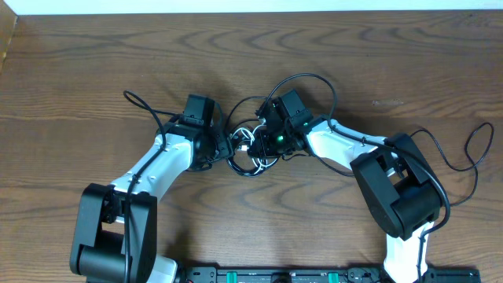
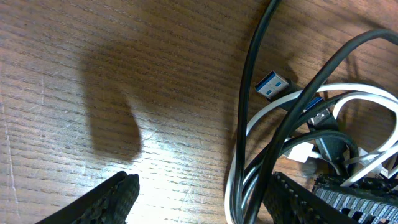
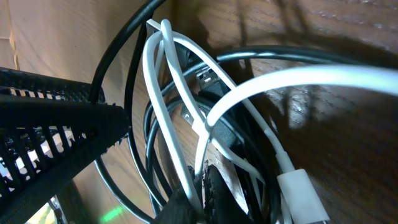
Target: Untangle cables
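Fingers (image 2: 121, 193) of the left gripper (image 2: 202, 183) stood spread and released above the wooden table (image 1: 78, 71), gripping nothing. Looped black cables (image 2: 252, 93) and a white cable (image 2: 280, 106) lay just beside one finger, and a blue-tongued plug (image 2: 272, 85) rested on the wood next to them. At centre, the knotted cords sat on the table between the two arms. On the right, the right gripper (image 3: 200, 198) was clenched on the white cable, whose white plug (image 3: 305, 199) lay near its tips.
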Controlling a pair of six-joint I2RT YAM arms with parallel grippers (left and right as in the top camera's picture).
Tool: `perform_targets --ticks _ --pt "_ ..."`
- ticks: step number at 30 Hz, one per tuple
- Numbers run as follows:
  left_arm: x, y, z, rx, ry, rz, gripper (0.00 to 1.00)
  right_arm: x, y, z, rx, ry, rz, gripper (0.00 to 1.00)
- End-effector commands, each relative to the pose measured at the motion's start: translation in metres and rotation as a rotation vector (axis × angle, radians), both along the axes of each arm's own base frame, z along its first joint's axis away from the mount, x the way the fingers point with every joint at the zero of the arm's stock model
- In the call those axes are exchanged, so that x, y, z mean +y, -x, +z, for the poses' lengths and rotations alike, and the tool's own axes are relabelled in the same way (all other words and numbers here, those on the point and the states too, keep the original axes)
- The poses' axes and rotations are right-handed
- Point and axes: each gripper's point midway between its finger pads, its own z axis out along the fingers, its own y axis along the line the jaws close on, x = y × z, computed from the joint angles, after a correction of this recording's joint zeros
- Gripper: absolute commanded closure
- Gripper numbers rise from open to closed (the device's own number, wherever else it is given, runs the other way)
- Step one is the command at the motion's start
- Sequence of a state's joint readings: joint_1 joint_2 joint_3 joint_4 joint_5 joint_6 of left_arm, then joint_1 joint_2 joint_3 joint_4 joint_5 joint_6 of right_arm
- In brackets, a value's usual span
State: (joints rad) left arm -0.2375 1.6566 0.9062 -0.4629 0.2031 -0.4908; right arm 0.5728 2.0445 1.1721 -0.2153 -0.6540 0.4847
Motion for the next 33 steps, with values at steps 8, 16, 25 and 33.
perform_targets --ticks 8,16,25,33 --pt "0.0 0.009 -0.003 0.018 -0.005 -0.005 0.31 0.003 -0.005 0.012 -0.047 -0.007 0.007 0.99" --pt "-0.015 0.015 -0.004 0.029 0.013 -0.049 0.31 0.005 -0.005 0.015 -0.045 -0.028 0.014 0.99" --pt "-0.013 0.017 -0.021 0.067 -0.023 -0.05 0.57 0.03 -0.004 0.061 -0.058 -0.304 0.121 0.99" --pt "0.0 0.01 -0.019 0.044 -0.038 -0.084 0.92 0.031 -0.014 0.1 -0.029 -0.489 0.14 0.99"
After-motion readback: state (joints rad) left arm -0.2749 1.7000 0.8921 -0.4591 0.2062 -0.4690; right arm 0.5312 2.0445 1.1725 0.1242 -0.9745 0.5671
